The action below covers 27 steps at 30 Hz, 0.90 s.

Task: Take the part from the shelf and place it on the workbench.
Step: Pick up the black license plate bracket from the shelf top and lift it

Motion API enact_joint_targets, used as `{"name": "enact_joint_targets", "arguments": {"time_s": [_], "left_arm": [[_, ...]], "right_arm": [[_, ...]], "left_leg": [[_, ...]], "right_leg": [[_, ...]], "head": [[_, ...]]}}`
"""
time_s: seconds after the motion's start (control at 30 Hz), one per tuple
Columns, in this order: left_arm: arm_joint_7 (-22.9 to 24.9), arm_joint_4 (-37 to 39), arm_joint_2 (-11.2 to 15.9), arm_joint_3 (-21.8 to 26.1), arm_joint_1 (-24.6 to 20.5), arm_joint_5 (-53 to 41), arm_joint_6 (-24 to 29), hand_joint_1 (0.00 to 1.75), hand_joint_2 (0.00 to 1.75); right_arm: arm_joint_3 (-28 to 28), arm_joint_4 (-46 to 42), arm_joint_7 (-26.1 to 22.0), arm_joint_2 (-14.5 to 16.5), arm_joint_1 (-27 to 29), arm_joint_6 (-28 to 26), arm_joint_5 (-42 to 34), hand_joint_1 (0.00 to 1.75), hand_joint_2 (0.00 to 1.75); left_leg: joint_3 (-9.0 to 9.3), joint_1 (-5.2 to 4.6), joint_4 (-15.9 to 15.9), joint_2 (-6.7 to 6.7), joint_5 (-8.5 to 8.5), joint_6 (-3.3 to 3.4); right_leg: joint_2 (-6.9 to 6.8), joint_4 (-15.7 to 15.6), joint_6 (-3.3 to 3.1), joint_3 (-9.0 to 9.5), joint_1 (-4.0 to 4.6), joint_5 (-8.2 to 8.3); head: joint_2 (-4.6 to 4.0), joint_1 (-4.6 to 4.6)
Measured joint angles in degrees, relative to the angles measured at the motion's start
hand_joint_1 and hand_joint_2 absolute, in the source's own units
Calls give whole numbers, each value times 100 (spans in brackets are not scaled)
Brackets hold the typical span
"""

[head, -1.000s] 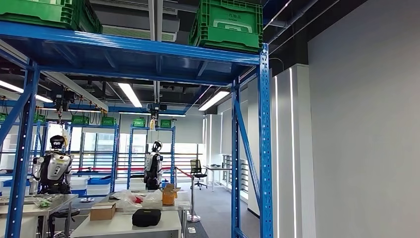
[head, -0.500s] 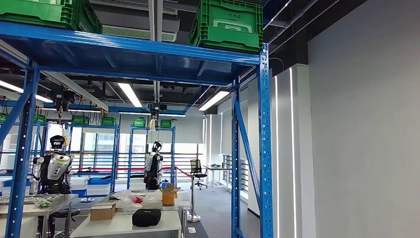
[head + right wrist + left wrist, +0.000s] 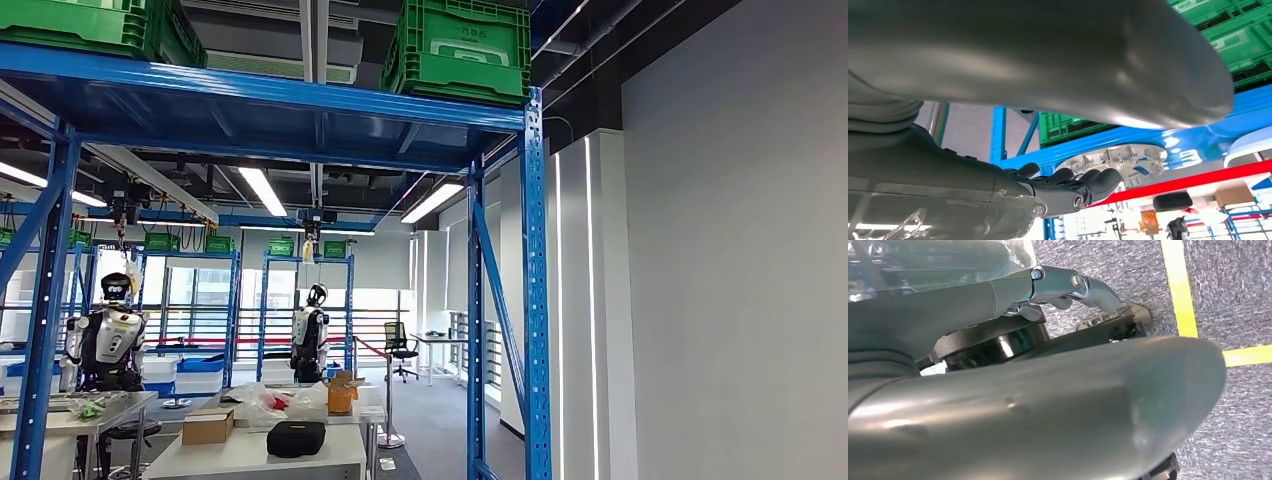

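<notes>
Nothing taken yet, I reckon: the right robot hand (image 3: 1068, 185), fingers loosely extended, reaches toward the white part (image 3: 1113, 159) on the blue shelf (image 3: 1148, 135); left robot hand (image 3: 1068, 287) hangs empty, fingers apart.

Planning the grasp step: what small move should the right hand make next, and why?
Probably ease the right hand forward to the white round part on the blue shelf: its fingers reach toward the part, with no grip visible yet.
</notes>
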Motion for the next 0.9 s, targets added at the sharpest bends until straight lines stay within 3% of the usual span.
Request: {"name": "enact_joint_targets", "arguments": {"time_s": [0.27, 0.47, 0.53, 0.63, 0.67, 0.7, 0.73, 0.8, 0.83, 0.9], "left_arm": [[24, 1, 3, 2, -4, -28, -33, 0, 0], [37, 2, 3, 2, -9, -66, -56, 0, 0], [39, 1, 2, 4, -10, -75, -66, 0, 0], [40, 0, -5, 5, -1, -84, -79, 0, 0], [40, 1, -7, 5, 4, -84, -80, 0, 0], [40, 1, -7, 6, 8, -85, -80, 0, 0], [40, 1, -7, 7, 11, -86, -81, 0, 0], [41, 1, -7, 9, 18, -86, -82, 0, 0], [42, 1, -7, 11, 17, -87, -83, 0, 0], [46, -1, -9, 20, 16, -89, -86, 0, 0]], "right_arm": [[3, 56, -7, 2, -2, -55, -57, 0, 0], [3, 68, -8, 1, -2, -88, -71, 0, 0], [-1, 69, -9, -1, -19, -106, -73, 0, 0], [3, 74, -10, -3, -12, -121, -74, 0, 0], [6, 78, -11, -4, -1, -123, -75, 0, 0], [7, 81, -11, -8, 5, -125, -75, 0, 0], [7, 84, -12, -11, 7, -128, -75, 0, 0], [7, 88, -14, -16, 6, -135, -75, 0, 0], [10, 92, -14, -17, 2, -140, -75, 0, 0], [19, 102, -16, -17, 10, -148, -78, 0, 0]], "left_leg": [[-3, -35, 13, -1, -10, 22], [16, -46, -48, -2, -9, 133], [67, -9, -115, 0, -6, 175], [86, 7, -126, 4, -20, 181], [100, 11, -125, 3, -35, 172], [127, 19, -123, 1, -56, 155], [169, 31, -122, -1, -85, 130], [258, 54, -128, -2, -160, 60], [284, 57, -127, 1, -195, 17], [314, 48, -114, 13, -241, -72]], "right_leg": [[0, -4, 21, -3, -35, 6], [-2, 95, 115, -36, -67, 64], [-6, 429, 146, -236, -64, -68], [-7, 1405, 175, -868, -79, -455], [-7, 1591, 183, -1024, -86, -461], [-8, 1581, 190, -1085, -93, -348], [-10, 1363, 196, -1042, -99, -130], [-14, 657, 204, -794, -100, 335], [-18, 381, 183, -698, -89, 388], [-27, 217, 85, -644, -64, 337]], "head": [[0, 5], [0, 10], [0, -1], [0, -22], [0, -26], [0, -28], [0, -30], [0, -24], [0, -26], [0, -19]]}}
